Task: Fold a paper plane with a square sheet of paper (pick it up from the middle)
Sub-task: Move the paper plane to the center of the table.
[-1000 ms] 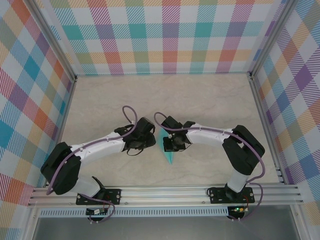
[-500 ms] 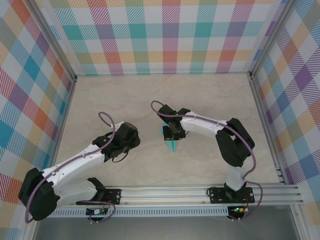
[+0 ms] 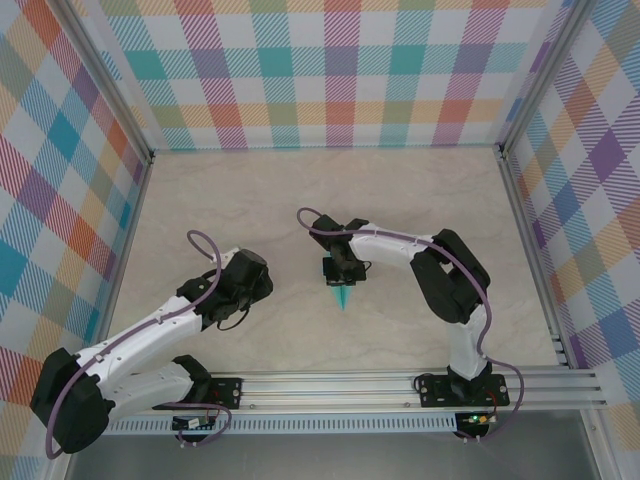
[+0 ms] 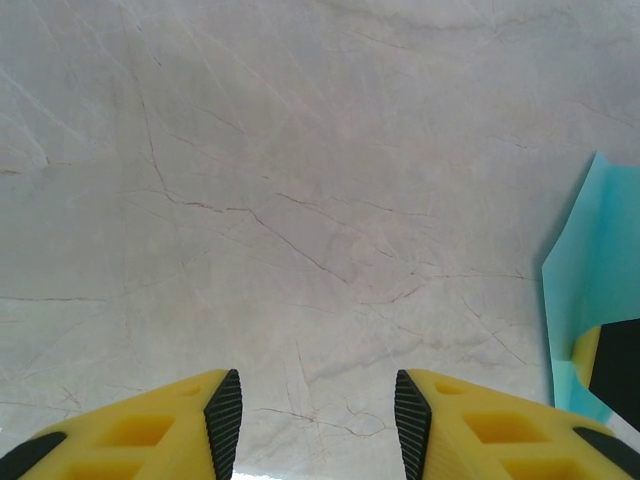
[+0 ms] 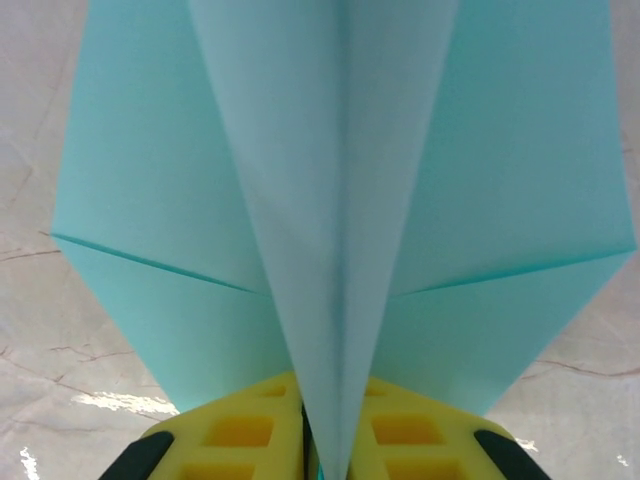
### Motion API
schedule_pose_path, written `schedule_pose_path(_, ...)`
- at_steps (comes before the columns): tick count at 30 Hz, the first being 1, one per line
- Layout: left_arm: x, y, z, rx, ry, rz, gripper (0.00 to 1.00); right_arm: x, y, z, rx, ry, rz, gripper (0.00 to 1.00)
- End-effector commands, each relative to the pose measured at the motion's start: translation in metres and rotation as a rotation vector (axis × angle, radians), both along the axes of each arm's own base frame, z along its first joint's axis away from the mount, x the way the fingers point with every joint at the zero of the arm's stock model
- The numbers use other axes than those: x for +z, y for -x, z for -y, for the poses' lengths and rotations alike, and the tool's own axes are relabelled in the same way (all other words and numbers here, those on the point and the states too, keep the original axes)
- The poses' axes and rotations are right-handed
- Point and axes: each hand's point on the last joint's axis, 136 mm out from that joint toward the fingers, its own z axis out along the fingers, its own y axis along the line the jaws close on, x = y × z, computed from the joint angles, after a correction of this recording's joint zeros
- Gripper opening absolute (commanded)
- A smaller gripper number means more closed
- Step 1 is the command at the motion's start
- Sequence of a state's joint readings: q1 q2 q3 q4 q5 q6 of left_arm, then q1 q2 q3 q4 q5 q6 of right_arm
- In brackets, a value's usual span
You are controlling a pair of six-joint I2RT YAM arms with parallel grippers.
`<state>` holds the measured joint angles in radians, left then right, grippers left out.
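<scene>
Two yellow right jaws pinch the creased cyan paper plane [image 5: 340, 200]; left jaws gape over marble [image 4: 300, 150].

Light cyan paper plane [image 3: 342, 297], a narrow centre-creased dart, wings spread, nose toward the table's [image 3: 420, 200] near edge.

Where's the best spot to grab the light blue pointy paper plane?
Probably the middle fold of the light cyan paper plane, near its wide tail, coming from above. The fold makes a thin ridge fingers can pinch, while the wings spread flat; the right gripper pinches it there.
</scene>
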<state>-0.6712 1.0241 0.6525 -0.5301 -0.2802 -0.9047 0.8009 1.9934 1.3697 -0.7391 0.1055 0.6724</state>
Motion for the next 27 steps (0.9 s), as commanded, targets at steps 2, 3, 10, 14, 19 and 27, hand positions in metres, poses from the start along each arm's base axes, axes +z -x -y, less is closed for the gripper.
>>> schedule_pose_path(2,-0.007,0.003,-0.009,0.025,-0.010,-0.018,0.47,-0.009,0.002,-0.001,-0.028,0.013,-0.035,0.16)
schedule_pose_path(3,-0.007,0.003,-0.009,0.026,-0.009,-0.018,0.48,-0.013,0.003,0.000,-0.033,0.018,-0.040,0.16)
schedule_pose_path(10,-0.007,0.004,-0.011,0.023,-0.019,-0.020,0.48,-0.032,0.011,0.008,-0.053,0.059,-0.080,0.21)
schedule_pose_path(14,-0.007,0.004,-0.013,0.024,-0.028,-0.020,0.49,-0.019,0.007,0.004,-0.036,0.035,-0.059,0.23)
schedule_pose_path(19,-0.002,0.002,-0.017,0.015,-0.064,-0.002,0.51,0.025,-0.003,-0.003,-0.001,-0.033,0.037,0.33)
schedule_pose_path(27,0.006,-0.001,-0.034,0.035,-0.143,0.026,0.56,0.091,-0.010,0.008,0.037,-0.081,0.194,0.46)
